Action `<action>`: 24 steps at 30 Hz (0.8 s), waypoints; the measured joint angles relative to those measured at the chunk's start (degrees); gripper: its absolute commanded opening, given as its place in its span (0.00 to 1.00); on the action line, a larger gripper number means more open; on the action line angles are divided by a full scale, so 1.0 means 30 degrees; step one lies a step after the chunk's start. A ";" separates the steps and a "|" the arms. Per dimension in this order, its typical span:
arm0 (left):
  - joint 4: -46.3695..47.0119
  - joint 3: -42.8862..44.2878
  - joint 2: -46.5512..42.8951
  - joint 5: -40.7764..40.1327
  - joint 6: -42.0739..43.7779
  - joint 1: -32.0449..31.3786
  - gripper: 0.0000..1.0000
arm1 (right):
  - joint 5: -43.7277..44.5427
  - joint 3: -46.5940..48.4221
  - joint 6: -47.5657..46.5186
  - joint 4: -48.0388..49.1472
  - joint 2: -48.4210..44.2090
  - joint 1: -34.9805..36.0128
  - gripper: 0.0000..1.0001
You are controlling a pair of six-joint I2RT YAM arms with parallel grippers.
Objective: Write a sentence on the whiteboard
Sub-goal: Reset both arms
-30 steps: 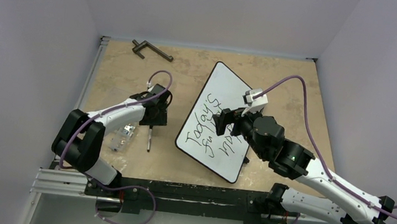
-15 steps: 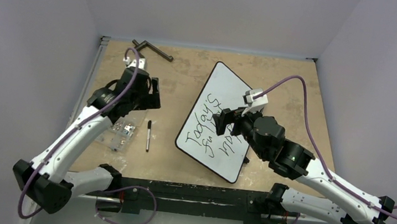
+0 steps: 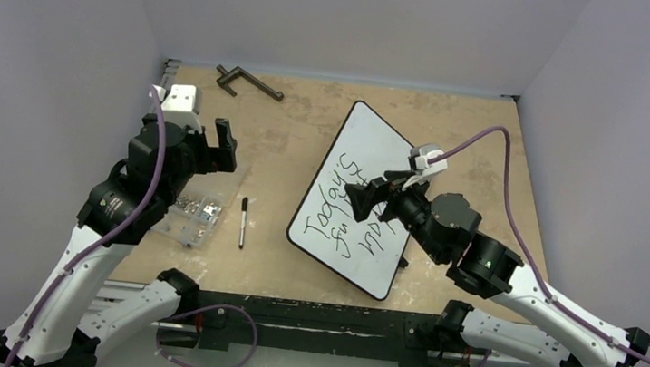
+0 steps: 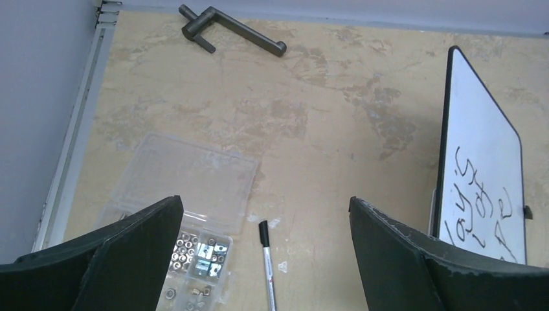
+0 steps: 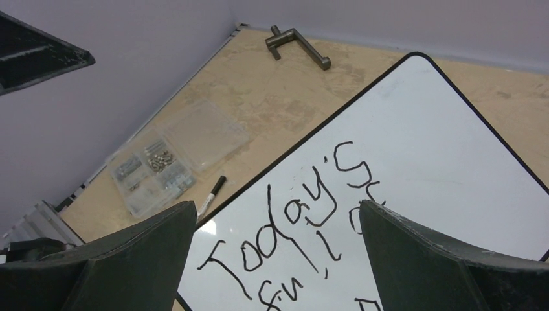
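Hovering over the whiteboard [image 3: 355,139] right of centre, my right gripper [image 3: 373,198] gapes empty above the sentence [image 3: 344,211]. My left gripper [image 3: 223,145], equally spread, hangs high above the table.

The left gripper [image 3: 221,143], a second ago lowered over the thin black marker pen [image 3: 243,221], now stands raised and withdrawn toward the left wall with jaws wide apart and empty, while the right gripper [image 3: 373,198] is rolled slightly from its earlier attitude.
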 measured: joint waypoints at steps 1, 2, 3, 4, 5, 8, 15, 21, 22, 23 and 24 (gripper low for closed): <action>0.0357 -0.0474 -0.0262 -0.0022 0.0233 0.0000 0.99 | -0.0007 -0.0036 0.0124 0.0000 -0.0109 0.0000 0.99; 0.0736 -0.1049 -0.0561 -0.0015 0.0481 0.0000 0.99 | -0.0015 -0.0175 0.0189 0.0058 -0.0284 0.0000 0.99; 0.0903 -0.1472 -0.0758 0.0007 0.0627 0.0000 0.99 | -0.0022 -0.0459 0.0270 0.0131 -0.0583 0.0000 0.99; 0.1202 -0.2113 -0.1100 0.0073 0.0831 0.0000 0.99 | -0.0022 -0.0882 0.0335 0.0240 -0.0991 0.0000 0.99; 0.1304 -0.2463 -0.1348 0.0109 0.0984 0.0000 1.00 | -0.0036 -0.1413 0.0423 0.0364 -0.1501 0.0000 0.99; 0.1668 -0.3439 -0.2382 0.0087 0.1399 0.0000 0.99 | -0.0095 -0.3279 0.0903 0.0583 -0.3308 0.0000 0.99; 0.2499 -0.4109 -0.4335 0.0022 0.2025 0.0000 1.00 | 0.0095 -0.4954 0.1807 0.0532 -0.5428 0.0000 0.99; 0.2878 -0.4226 -0.4648 0.0044 0.2135 0.0000 1.00 | 0.0153 -0.5413 0.2069 0.0495 -0.6586 0.0000 0.99; 0.2878 -0.4248 -0.4648 0.0044 0.2142 0.0000 1.00 | 0.0153 -0.5413 0.2062 0.0495 -0.6608 0.0000 0.99; 0.2900 -0.4277 -0.4648 0.0044 0.2149 0.0000 1.00 | 0.0153 -0.5413 0.2047 0.0525 -0.6615 0.0000 0.99; 0.2900 -0.4299 -0.4648 0.0036 0.2157 0.0000 1.00 | 0.0153 -0.5413 0.2033 0.0525 -0.6594 0.0000 0.99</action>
